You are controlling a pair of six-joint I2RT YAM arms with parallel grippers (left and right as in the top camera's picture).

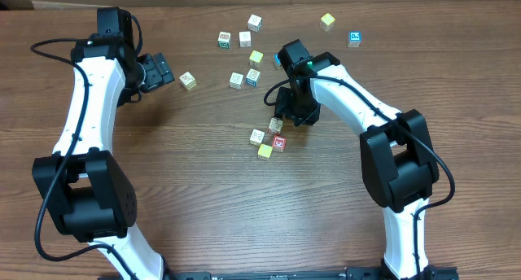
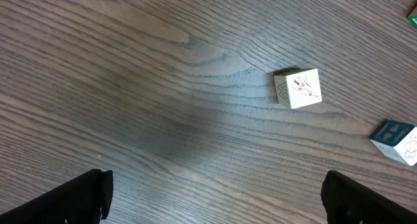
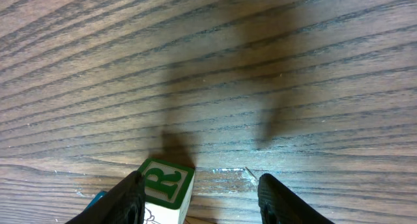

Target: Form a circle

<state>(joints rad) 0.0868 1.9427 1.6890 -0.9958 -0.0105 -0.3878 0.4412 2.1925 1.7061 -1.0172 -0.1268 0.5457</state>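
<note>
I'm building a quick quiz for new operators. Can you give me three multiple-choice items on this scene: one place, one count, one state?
1. Where is the green R cube? A between the right hand's fingers; B on top of an arm; C inside a bowl.
2. How many cubes form the tight cluster near the right hand? A two; B four; C seven.
3. How is the left hand? A shut on a cube; B shut, empty; C open, empty.
Answers: 1 A, the right wrist view shows it between the fingers; 2 B, four sit close together overhead; 3 C, its fingers stand wide apart with nothing between.
</note>
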